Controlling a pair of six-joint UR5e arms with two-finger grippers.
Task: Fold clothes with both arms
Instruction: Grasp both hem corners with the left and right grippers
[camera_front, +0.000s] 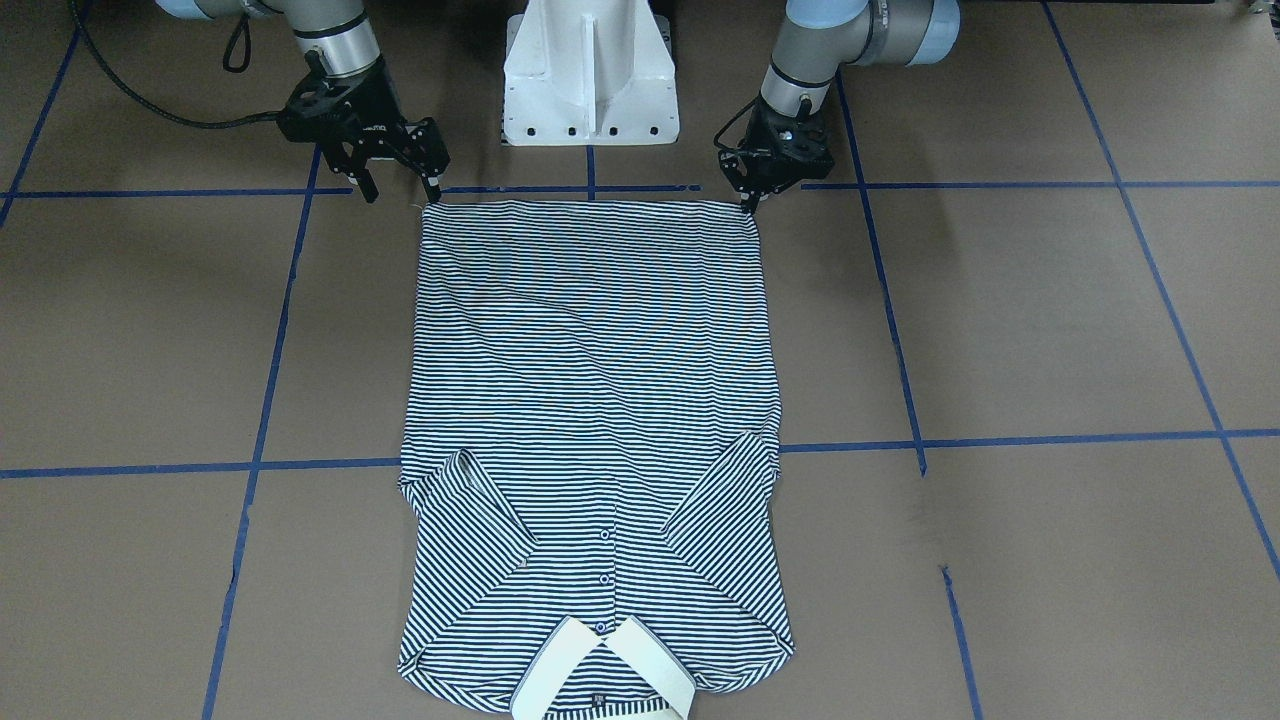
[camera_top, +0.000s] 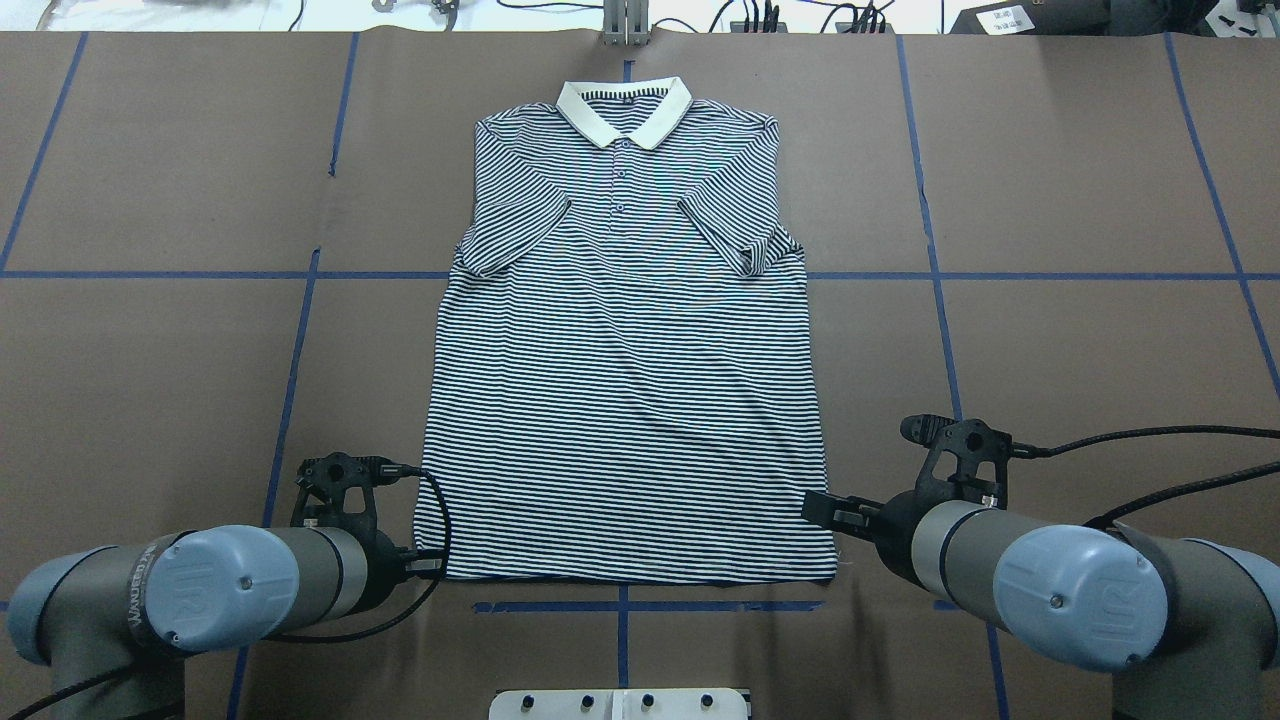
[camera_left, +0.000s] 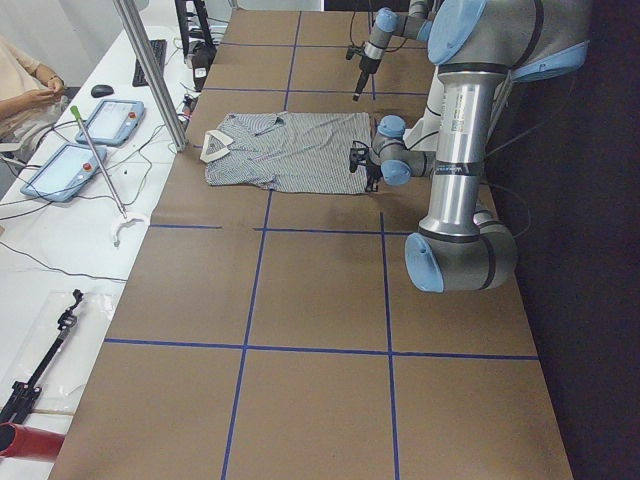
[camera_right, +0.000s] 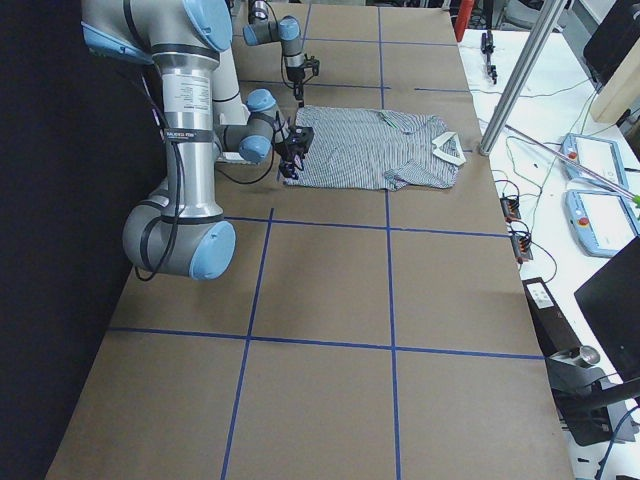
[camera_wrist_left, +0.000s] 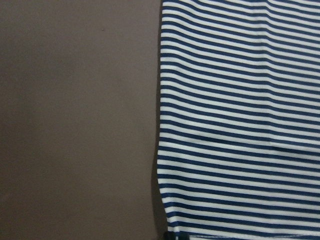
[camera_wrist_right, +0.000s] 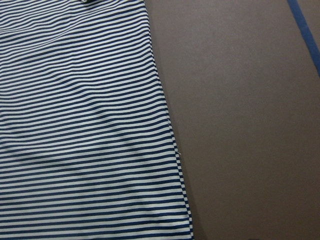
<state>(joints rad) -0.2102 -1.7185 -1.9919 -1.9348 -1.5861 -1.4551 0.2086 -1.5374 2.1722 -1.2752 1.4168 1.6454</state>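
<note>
Closest to the robot, both grippers sit at the near corners of the shirt (camera_top: 625, 400), one at each end of the hem (camera_front: 590, 207). The right gripper (camera_front: 400, 188) has its jaws spread wide, one finger just at the hem corner and the other out over bare table (camera_top: 1050, 350), so it grips nothing yet. The left gripper (camera_front: 748, 203) points down onto the opposite corner. Its fingers show edge-on in the front view and are hidden under the arm from overhead, but they are closed, pinching cloth.

The shirt lies flat and front-up in the middle of the table. Beyond the hem the body is smooth with a few shallow ripples. Further on, both sleeves (camera_top: 515, 225) are turned in across the chest, and the collar (camera_top: 625, 105) lies at the far edge.

The step looks like taking both hem corners for a fold toward the collar. Doing it well means each gripper catching both layers squarely at its corner. Both should rise together at matched height and keep their spacing, so the hem stays straight and the sleeves are not dragged.
</note>
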